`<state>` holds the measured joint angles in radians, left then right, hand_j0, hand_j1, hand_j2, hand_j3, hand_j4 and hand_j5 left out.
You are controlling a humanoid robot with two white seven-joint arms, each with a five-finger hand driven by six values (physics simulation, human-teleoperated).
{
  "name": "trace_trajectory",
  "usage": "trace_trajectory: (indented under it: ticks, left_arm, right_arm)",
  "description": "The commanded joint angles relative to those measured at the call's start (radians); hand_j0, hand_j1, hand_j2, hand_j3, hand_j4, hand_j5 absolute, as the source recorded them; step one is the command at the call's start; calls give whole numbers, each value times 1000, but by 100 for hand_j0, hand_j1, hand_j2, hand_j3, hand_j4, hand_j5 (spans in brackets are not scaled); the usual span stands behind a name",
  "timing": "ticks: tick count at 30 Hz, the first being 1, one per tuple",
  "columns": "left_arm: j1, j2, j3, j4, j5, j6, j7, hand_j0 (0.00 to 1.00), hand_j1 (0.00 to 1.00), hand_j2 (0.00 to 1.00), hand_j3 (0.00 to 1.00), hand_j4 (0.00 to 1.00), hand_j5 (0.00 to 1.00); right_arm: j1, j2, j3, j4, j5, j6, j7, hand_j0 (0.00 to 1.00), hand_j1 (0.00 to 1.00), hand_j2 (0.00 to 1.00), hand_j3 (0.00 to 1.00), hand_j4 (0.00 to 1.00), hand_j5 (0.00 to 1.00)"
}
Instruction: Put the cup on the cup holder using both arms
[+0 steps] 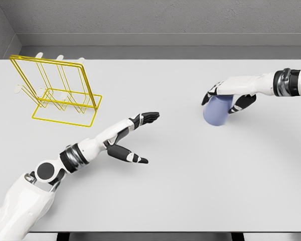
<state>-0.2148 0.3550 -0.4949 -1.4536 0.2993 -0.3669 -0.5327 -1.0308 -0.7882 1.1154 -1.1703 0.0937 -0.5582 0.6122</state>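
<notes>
A: Where's the cup (216,111)?
B: Right side of the table (190,175), gripped by the right hand (230,95), seemingly tilted.
A: And the left hand (133,135)?
B: Near centre, fingers spread, holding nothing. The yellow cup holder (57,90) stands well apart, far left

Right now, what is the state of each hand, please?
Left hand: open, fingers spread, holding nothing, above the table.
Right hand: shut on the blue cup, gripping it from above.
</notes>
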Motion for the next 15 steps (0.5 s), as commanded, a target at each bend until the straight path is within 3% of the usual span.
trace_trajectory:
  ticks: [1, 15]
  left_arm:
    - [2, -1, 19, 1, 6, 3, -1, 100, 100, 100, 100, 100, 100]
    - [2, -11, 39, 22, 6, 3, -13, 100, 100, 100, 100, 100, 100]
  right_arm:
    - [0, 0, 0, 0, -5, 1, -1, 64, 64, 64, 64, 64, 64]
    - [-38, -13, -2, -3, -8, -53, -1, 64, 64, 64, 64, 64, 64]
